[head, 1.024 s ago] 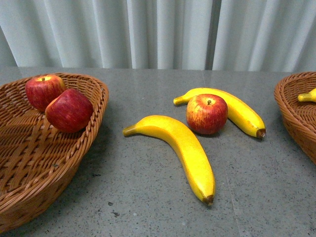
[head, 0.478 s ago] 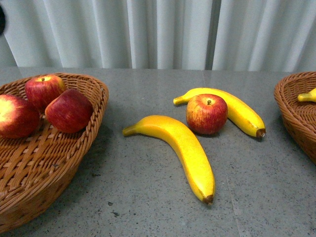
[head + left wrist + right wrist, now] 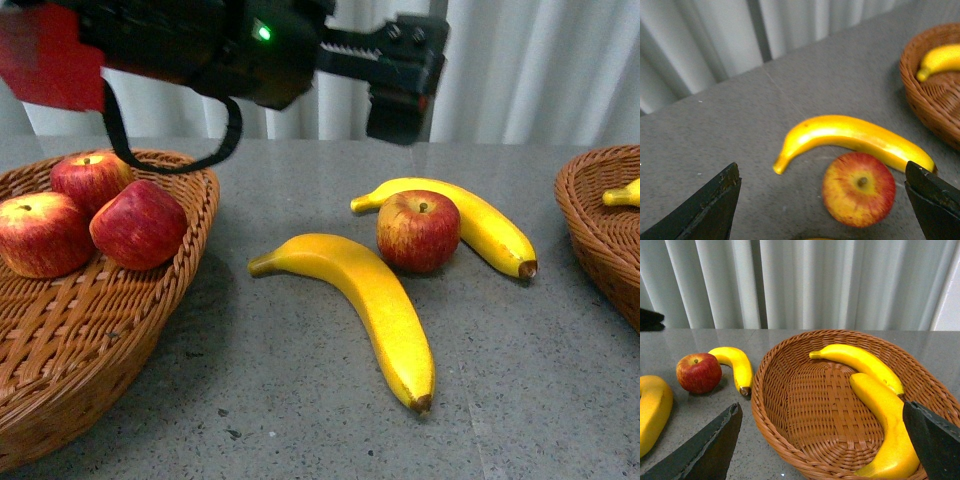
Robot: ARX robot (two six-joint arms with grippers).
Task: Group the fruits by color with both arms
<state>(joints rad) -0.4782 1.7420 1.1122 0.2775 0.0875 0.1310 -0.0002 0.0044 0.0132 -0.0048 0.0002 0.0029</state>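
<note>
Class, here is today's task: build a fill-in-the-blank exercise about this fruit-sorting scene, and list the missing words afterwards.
The left basket holds ___ apples.
The right basket holds ___ bananas.
Only ___ apple lies on the table.
The left gripper is ___, holding nothing.
Missing words: three; two; one; open.

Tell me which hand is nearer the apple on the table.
Left. The left hand is open, up and to the left of the apple; the right hand is off by the banana basket.
</note>
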